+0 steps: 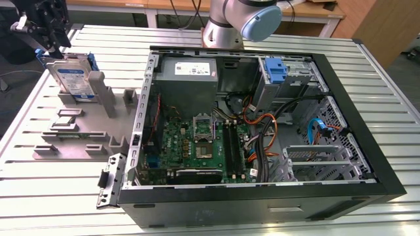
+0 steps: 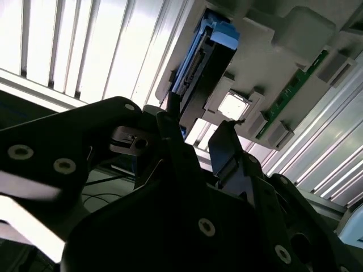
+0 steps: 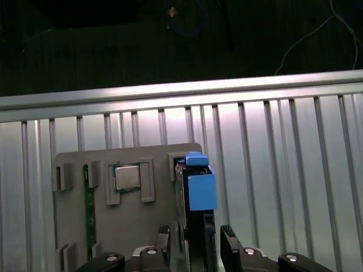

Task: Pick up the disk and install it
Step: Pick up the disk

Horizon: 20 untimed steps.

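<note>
— Where is the disk [image 1: 71, 77]?

— It stands on edge in a slot of the grey holder plate [image 1: 98, 125]. The plate lies on the slatted tabletop [image 1: 59, 196], to the exterior view's left of the open computer case [image 1: 217, 211].

— And the hand [image 1: 54, 49]?

— It hangs just above the disk's top edge. In the first wrist view its fingers [image 3: 228, 238] are spread apart, one on each side of the disk's blue-edged top, and it grips nothing.
</note>
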Each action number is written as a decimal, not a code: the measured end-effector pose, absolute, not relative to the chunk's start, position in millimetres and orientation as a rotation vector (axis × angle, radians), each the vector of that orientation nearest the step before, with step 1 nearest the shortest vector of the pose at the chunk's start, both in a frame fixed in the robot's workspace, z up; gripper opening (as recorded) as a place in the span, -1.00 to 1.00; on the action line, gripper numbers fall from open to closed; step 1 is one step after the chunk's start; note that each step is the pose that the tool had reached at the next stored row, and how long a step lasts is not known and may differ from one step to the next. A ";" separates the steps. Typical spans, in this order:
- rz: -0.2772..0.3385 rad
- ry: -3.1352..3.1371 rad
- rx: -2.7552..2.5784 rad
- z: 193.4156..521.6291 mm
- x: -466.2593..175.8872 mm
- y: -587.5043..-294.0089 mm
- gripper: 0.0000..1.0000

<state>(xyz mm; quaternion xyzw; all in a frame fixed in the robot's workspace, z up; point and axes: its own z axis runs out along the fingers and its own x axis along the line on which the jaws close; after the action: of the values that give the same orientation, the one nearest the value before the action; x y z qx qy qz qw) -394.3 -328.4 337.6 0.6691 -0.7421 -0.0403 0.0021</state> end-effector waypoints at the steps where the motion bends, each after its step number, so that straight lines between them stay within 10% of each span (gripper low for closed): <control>1: -0.126 -2.328 2.099 337.6 -394.3 -328.4 -0.05; 20: -0.124 -2.195 2.233 326.3 -394.8 -325.5 0.22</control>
<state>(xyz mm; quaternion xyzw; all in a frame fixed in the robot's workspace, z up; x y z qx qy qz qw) -394.8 -325.5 326.3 0.7125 -0.7005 -0.0395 0.0040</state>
